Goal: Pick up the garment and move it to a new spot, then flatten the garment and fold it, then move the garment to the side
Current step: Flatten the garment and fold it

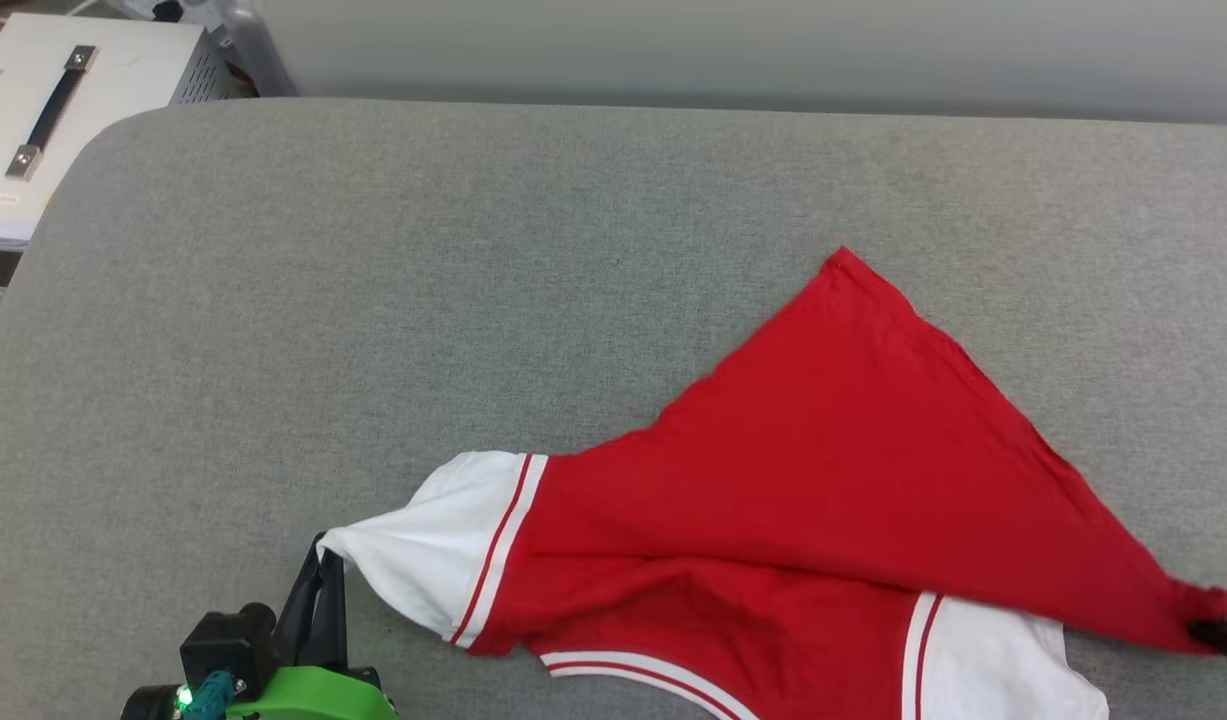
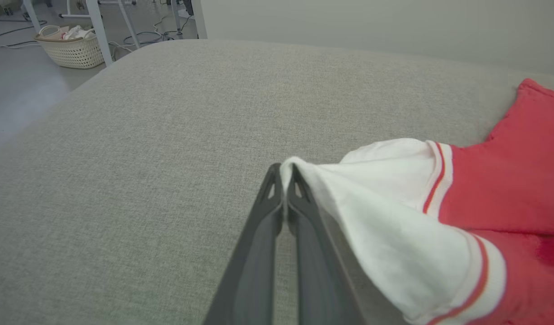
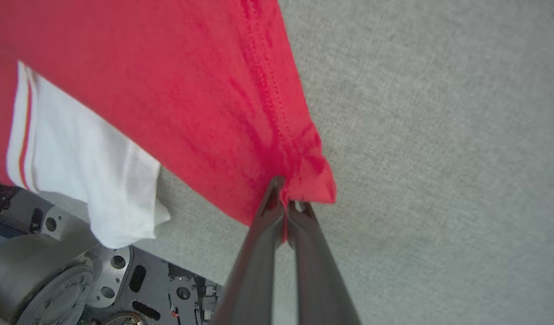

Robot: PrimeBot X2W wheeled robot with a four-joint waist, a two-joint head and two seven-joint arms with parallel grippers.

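Grey fabric is most of what you see here: a big padded table [image 1: 373, 300] that runs on well past the fingertips of both grippers. Next biggest is the shirt [image 1: 823, 450], red with white sleeves and red-white striped trim. It's lying on the table, pulled out between the left gripper [image 1: 325, 555] and the right gripper [image 3: 286, 198], with one red corner poking out ahead of them toward the far side.

A white case [image 1: 63, 120] with a dark handle sits off the table, way ahead and to the left of the left gripper. In the left wrist view there's also a pale basket [image 2: 71, 47] on the floor, far off past that gripper's tips and to its left.

The left gripper's fingers are pressed together on the very tip of one white sleeve [image 2: 394, 216], and the cloth drapes away to its right. The right gripper is clamped on a bunched-up red hem corner. The other white sleeve [image 3: 91, 180] lies off to its left, right at the table edge.
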